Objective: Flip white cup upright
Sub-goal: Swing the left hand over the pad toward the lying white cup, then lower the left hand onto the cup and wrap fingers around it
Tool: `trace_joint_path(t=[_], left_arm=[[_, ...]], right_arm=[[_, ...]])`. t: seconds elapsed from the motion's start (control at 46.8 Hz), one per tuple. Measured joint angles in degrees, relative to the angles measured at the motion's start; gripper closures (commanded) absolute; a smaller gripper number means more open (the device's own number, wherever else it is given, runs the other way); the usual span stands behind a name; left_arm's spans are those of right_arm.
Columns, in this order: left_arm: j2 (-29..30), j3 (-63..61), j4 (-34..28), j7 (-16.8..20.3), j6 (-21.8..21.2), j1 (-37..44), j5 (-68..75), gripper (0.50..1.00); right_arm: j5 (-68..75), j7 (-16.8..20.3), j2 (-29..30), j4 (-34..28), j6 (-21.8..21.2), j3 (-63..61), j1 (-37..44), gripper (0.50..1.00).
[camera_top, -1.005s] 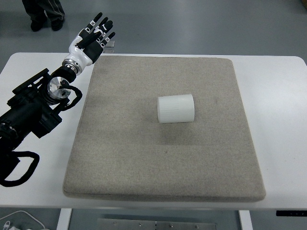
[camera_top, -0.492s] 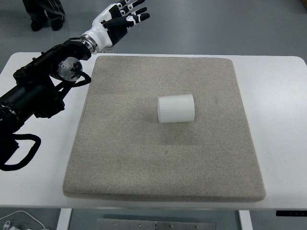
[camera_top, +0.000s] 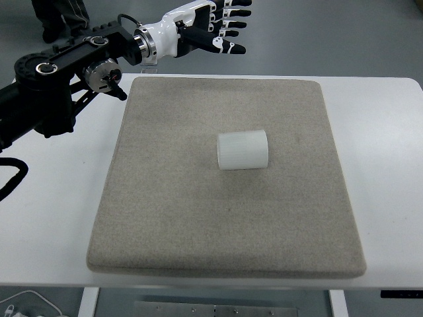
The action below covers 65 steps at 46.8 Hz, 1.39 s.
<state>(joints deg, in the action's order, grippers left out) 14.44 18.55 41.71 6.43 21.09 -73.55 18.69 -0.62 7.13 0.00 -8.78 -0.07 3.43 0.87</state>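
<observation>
A white ribbed cup [camera_top: 242, 150] lies on its side near the middle of a grey felt mat [camera_top: 165, 218]. My left hand [camera_top: 215, 28] is raised beyond the mat's far edge, well up and left of the cup, with its fingers spread toward the right and holding nothing. Its black arm [camera_top: 59, 86] comes in from the left edge over the white table. The right arm is out of view.
The mat lies on a white table [camera_top: 383, 165]. A person's legs and shoes [camera_top: 59, 20] stand on the floor at the top left, beyond the table.
My left arm has swung to the right and upward along the table's far side; the hand now points right, closer to above the cup. The cup has not moved.
</observation>
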Motion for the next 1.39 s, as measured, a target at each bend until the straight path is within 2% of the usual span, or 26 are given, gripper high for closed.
trace_joint_path(t=[0.107, 0.257, 0.513, 0.748, 1.005, 1.39], left_arm=[[1.1, -1.1, 3.2, -4.0, 0.0, -1.4, 1.9, 0.508], [2.8, -1.8, 8.0, -13.0, 0.3, -1.8, 4.9, 0.508], [4.1, -1.8, 13.2, -20.8, 2.7, -1.9, 11.9, 0.508], [3.7, -2.4, 16.7, -24.1, 3.5, -2.7, 19.8, 0.516], [2.5, -4.3, 18.9, -25.8, 2.9, -3.1, 26.0, 0.521], [-1.4, -9.7, 19.1, -26.8, -1.6, -4.6, 26.6, 0.521]], right_arm=[[0.0, 0.0, 0.0, 0.0, 0.0, 0.0, 0.0, 0.570], [-0.1, 0.0, 0.0, 0.0, 0.1, 0.1, -0.1, 0.570], [-0.2, 0.0, 0.0, -0.1, 0.0, 0.4, -0.8, 0.570], [-0.2, 0.1, 0.0, -0.1, -0.1, 0.4, -0.8, 0.570], [-0.2, 0.2, 0.0, -0.1, 0.0, 0.4, -1.0, 0.570], [-0.2, 0.2, 0.0, -0.3, -0.1, 0.4, -1.1, 0.570]])
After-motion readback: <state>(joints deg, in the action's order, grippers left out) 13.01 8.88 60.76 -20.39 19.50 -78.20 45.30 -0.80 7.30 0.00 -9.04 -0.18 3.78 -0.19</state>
